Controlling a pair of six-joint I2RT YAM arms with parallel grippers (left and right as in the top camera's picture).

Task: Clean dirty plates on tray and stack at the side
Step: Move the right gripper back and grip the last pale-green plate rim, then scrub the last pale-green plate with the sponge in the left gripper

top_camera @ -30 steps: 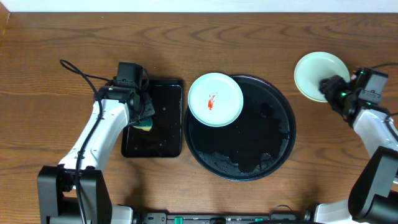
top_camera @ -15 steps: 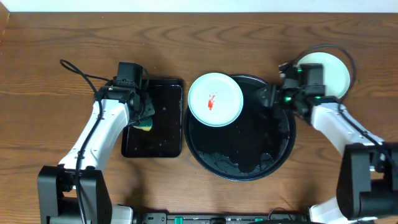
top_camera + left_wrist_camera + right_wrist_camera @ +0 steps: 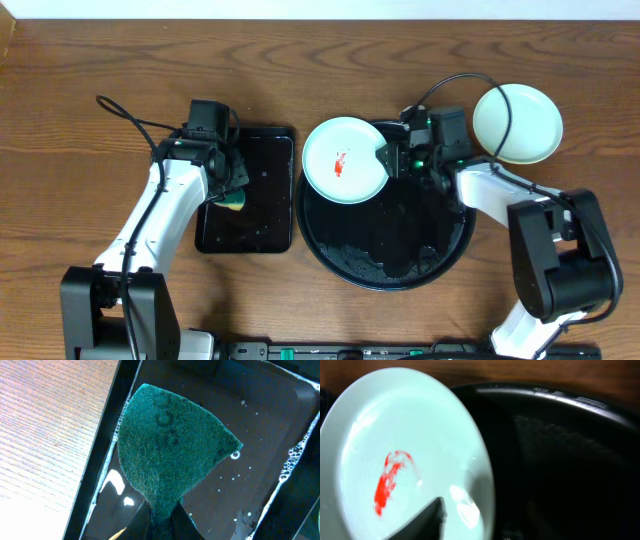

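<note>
- Left gripper [image 3: 161, 512] is clamped on a green sponge [image 3: 167, 450] over the rectangular tray [image 3: 255, 225], which holds soapy water.
- Round black tray [image 3: 420, 230] holds one mint plate [image 3: 345, 160], smeared red, overhanging its upper-left rim.
- Right gripper [image 3: 390, 160] is at that plate's right edge; open, but how far, cannot tell.
- Second pale plate [image 3: 517, 123] lies on the bare table [image 3: 80, 60], far right.
- Two plates, two trays.

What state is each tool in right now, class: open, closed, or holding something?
Left tool: closed on the green sponge.
Right tool: at the rim of the smeared plate; open, but how far cannot be told.
</note>
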